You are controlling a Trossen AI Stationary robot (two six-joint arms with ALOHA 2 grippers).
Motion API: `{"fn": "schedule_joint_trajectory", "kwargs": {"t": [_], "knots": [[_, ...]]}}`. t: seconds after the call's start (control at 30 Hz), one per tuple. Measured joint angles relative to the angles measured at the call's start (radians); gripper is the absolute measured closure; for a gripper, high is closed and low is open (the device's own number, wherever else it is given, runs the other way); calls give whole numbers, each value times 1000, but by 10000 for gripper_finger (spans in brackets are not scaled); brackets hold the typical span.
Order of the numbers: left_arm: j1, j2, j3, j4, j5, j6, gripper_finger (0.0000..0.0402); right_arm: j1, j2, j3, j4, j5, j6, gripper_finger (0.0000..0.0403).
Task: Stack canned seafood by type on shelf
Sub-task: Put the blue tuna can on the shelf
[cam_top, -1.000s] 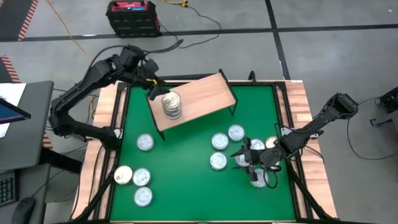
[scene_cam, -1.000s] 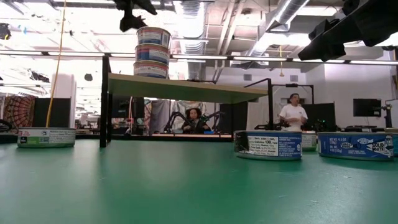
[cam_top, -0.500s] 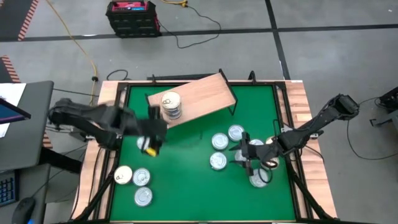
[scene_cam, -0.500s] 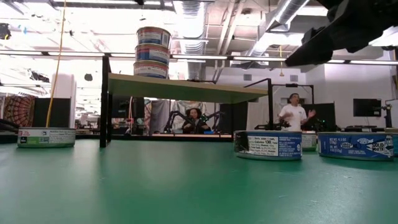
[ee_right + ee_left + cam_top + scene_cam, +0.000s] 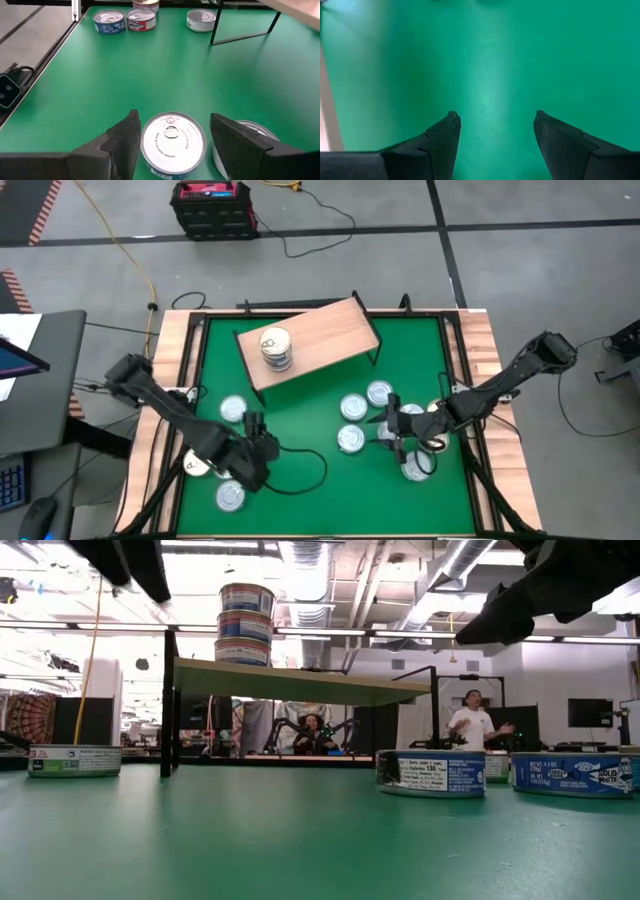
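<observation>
The light-wood shelf stands at the far middle of the green table, with a stack of three tins on its left end, also seen as a stack in the low view. Loose tins lie at the near left and the right middle. My left gripper is open above bare green table near the left tins, with nothing between its fingers. My right gripper is open; its fingers are held higher than a silver pull-tab tin without touching it.
A cream-topped tin and a silver tin lie beside my left arm. Another tin sits lower than my right gripper's finger. More tins lie across the table. A wooden rim bounds the table.
My left gripper has swung from above the stack on the shelf toward the table's near left, sinking and turning as it went, with nothing in it. The stack of three tins stays on the shelf.
</observation>
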Motion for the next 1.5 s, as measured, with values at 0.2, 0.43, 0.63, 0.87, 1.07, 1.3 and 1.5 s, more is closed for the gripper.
{"fn": "schedule_joint_trajectory", "kwargs": {"t": [0.2,0.43,0.63,0.87,1.07,1.3,1.5], "knots": [[7,174,0,85,-176,54,161,3,92,16,-14,-1,16,138],[36,269,0,229,-258,170,161,11,219,155,-298,-3,93,138],[50,262,1,319,-344,205,162,-12,350,269,-449,-23,79,138],[71,266,-27,696,-177,456,162,-61,448,314,-440,-85,53,138],[122,258,-145,890,-98,522,162,-97,514,316,-250,-109,-47,138],[136,258,-251,974,-106,458,162,-105,500,315,-196,-139,-115,138],[116,258,-311,1106,-175,422,162,-105,465,315,-203,-139,-12,138]]}}
